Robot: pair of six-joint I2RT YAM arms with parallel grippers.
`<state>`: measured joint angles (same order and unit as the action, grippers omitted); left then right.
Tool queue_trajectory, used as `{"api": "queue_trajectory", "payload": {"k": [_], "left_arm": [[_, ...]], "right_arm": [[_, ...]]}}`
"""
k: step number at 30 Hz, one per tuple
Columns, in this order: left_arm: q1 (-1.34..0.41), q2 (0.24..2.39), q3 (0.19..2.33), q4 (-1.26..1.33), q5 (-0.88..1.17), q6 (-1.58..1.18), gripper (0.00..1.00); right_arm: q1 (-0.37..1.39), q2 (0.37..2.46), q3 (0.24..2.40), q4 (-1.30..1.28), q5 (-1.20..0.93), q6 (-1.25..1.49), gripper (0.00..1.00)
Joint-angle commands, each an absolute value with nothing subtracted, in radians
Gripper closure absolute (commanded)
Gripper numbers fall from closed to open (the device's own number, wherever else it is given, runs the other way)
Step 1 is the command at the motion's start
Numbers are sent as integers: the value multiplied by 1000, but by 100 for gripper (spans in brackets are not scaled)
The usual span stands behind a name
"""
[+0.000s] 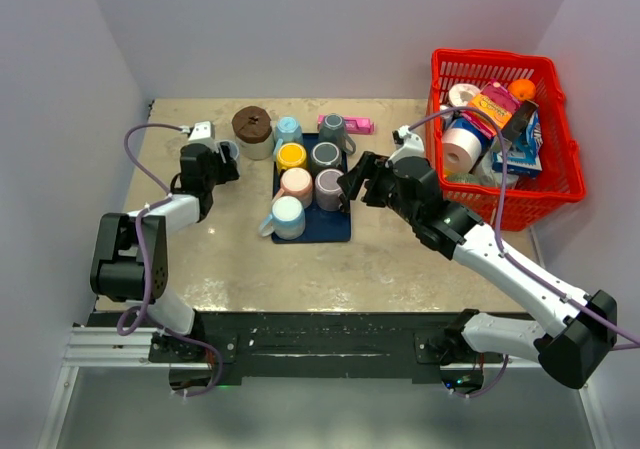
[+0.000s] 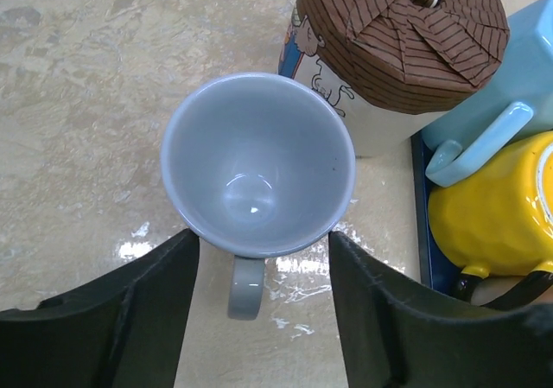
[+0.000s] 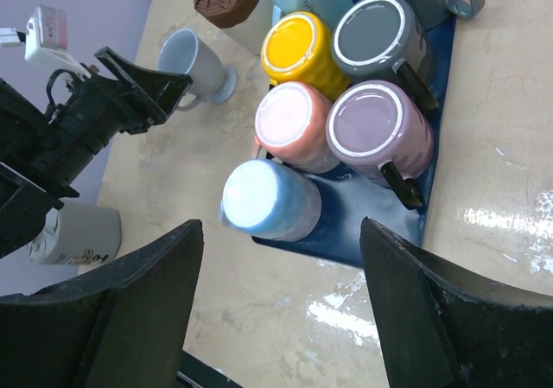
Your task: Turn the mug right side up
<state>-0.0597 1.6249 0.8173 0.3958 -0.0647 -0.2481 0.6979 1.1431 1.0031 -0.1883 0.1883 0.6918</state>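
Release looks to be the step in hand. On the beige table (image 1: 230, 269), near its far left corner, the grey-blue mug (image 2: 259, 163) stands mouth up on its foot, its hollow showing plainly in the left wrist view. The left gripper (image 2: 263, 250) hangs over it with its fingers (image 2: 155, 293) spread to either side, clear of the wall and pinching nothing. I judge the turning itself done; the next move calls for a straight lift away that does not catch the handle, which points back between the fingers. Around it, the red basket (image 1: 500, 209) of packets sits well apart at the far right. The blue tray (image 1: 330, 224) lies mid-table with several mugs base up, the yellow mug (image 2: 492, 215) nearest. The brown-lidded jar (image 2: 397, 42) stands just beside the mug's rim and leaves little room on that side. The right gripper (image 1: 352, 187) hovers at the tray's right edge, spread wide and empty.
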Motion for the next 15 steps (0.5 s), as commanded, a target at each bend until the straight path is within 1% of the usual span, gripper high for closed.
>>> {"api": "queue_trajectory", "payload": {"k": [1, 5, 6, 7, 11, 15], "left_arm": [[-64, 1575, 845, 436, -87, -258, 26], [-64, 1537, 847, 399, -100, -270, 13], [-64, 1514, 848, 376, -104, -271, 4], [-64, 1497, 851, 362, -107, -278, 1], [-64, 1404, 893, 266, -110, -304, 1], [-64, 1312, 980, 56, -80, -353, 1]], "right_arm": [[690, 1109, 1011, -215, 190, 687, 23], [690, 1101, 1020, -242, 186, 675, 21], [690, 1101, 1025, -253, 189, 660, 20], [690, 1101, 1028, -258, 189, 646, 20], [689, 1118, 1052, -287, 186, 588, 16], [690, 1179, 1084, -334, 186, 497, 12]]}}
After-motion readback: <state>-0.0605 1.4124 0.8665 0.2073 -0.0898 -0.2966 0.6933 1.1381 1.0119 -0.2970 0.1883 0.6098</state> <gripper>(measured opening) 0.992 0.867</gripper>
